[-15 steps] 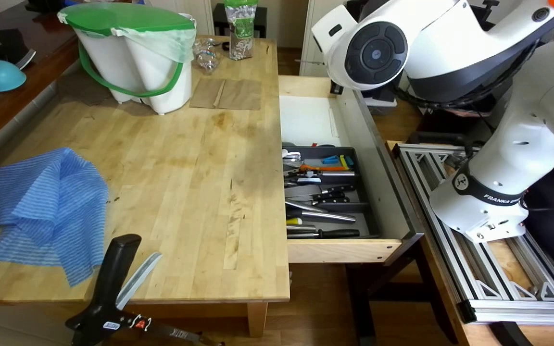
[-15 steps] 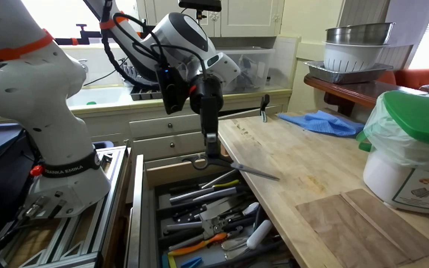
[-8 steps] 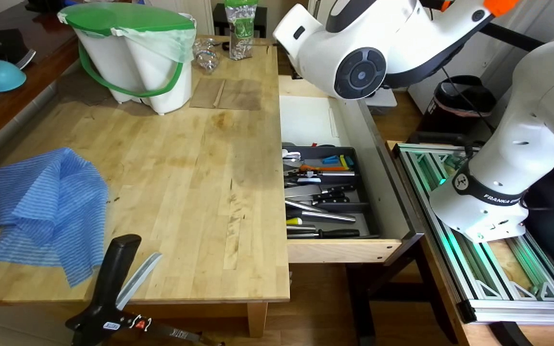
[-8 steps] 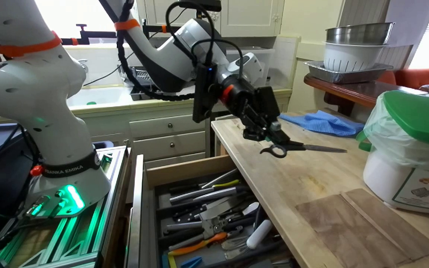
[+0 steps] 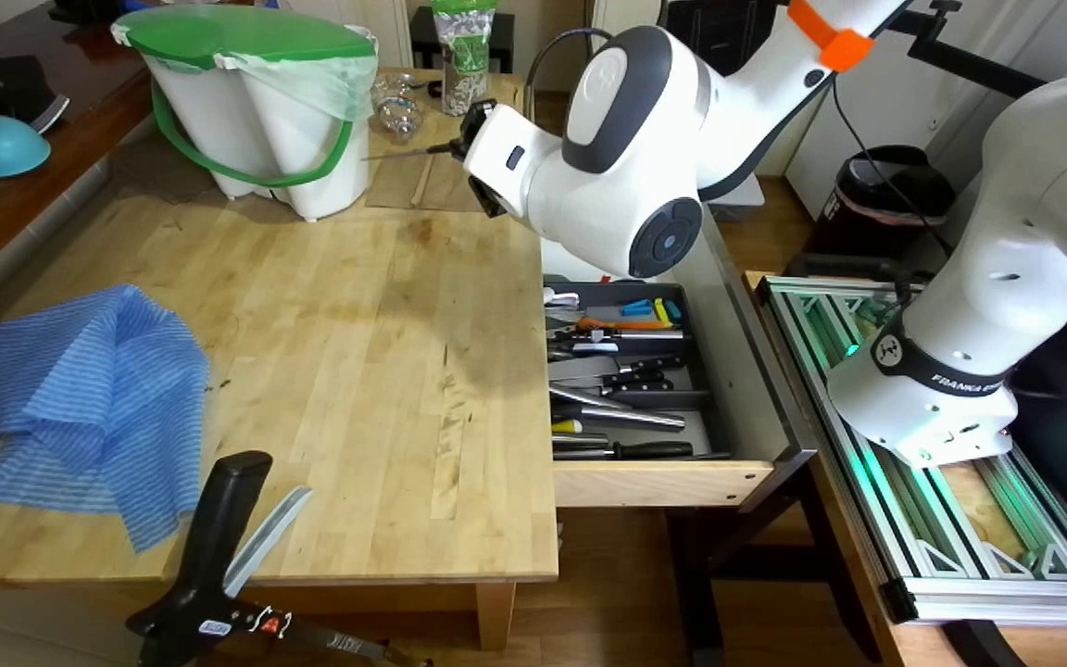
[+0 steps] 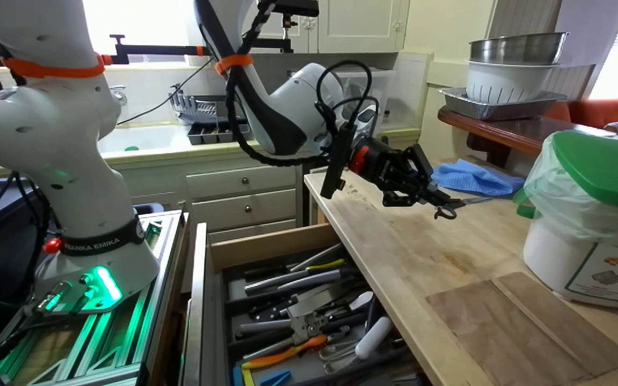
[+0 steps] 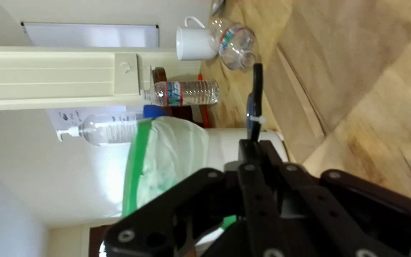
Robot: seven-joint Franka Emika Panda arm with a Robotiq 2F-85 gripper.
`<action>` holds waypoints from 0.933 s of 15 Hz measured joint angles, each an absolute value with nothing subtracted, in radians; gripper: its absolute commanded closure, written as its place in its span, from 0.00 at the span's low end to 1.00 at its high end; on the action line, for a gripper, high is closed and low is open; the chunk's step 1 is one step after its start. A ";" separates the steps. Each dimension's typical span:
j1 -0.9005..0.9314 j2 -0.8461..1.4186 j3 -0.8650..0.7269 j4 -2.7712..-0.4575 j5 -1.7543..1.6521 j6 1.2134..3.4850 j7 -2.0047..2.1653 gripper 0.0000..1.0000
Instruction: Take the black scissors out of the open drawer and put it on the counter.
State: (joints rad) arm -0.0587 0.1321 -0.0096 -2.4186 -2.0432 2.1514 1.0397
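The black scissors point(image 6: 447, 210) are held in my gripper point(image 6: 439, 197), with the handle at the fingertips and the blades pointing away over the counter point(image 6: 395, 241). In an exterior view the blades point(image 5: 408, 153) show thin in front of the brown sheet, level with the white bin. In the wrist view the scissors point(image 7: 256, 96) stand edge-on between the fingertips of the gripper point(image 7: 257, 148). They appear to be above the wood, not touching it; the exact height is hard to tell. The open drawer point(image 5: 663, 484) stands beside the counter, full of dark utensils.
A white bin with a green lid point(image 5: 256, 102) stands near the scissors. A brown folded sheet point(image 6: 529, 321) lies on the counter. A blue cloth point(image 5: 89, 398) lies further along. A bulky black clamp tool point(image 5: 219, 547) sits at the counter's end. Plastic bottles point(image 7: 191, 93) are at the back.
The arm has swung from above the drawer to over the counter, carrying the scissors with it. The gripper has tilted from pointing down to pointing outward. The drawer has not moved.
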 measured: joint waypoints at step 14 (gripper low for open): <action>-0.073 0.295 0.010 -2.375 -2.170 2.221 1.338 0.98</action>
State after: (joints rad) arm -0.0733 0.2951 0.0097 -2.3754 -2.1705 2.2212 1.3381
